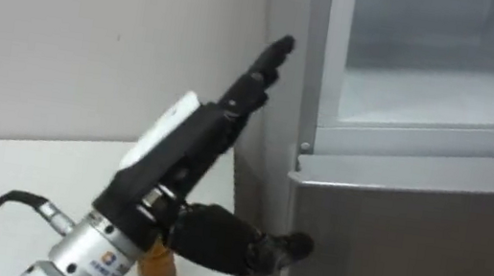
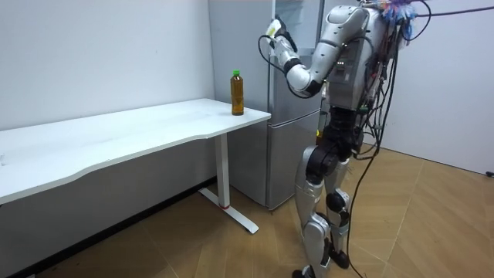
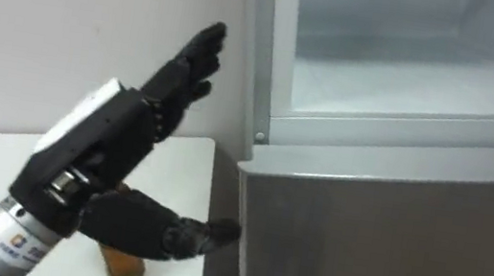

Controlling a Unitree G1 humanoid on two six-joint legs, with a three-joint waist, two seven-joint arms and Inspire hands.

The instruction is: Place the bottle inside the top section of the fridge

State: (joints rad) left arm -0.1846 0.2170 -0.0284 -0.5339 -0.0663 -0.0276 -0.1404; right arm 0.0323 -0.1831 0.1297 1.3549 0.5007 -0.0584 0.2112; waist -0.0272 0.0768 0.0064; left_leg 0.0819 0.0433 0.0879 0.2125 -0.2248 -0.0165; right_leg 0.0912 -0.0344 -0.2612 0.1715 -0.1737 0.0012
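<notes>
On the table (image 2: pixel 154 127), the bottle (image 2: pixel 237 93).

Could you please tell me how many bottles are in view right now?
1. The bottle stands upright on the white table, at its end beside the fridge. More could be hidden in parts of the fridge out of sight.

Nothing here that can actually be read. There's a small blue mark with a line of tiny print on the metal wrist cuff (image 1: pixel 103 255) just behind the left hand (image 1: pixel 193 140), but it's too small to make out a single letter. Over in the room view, the bottle (image 2: pixel 237 93) standing on the table (image 2: pixel 116 139) is too far off to tell any wording on it.
</notes>
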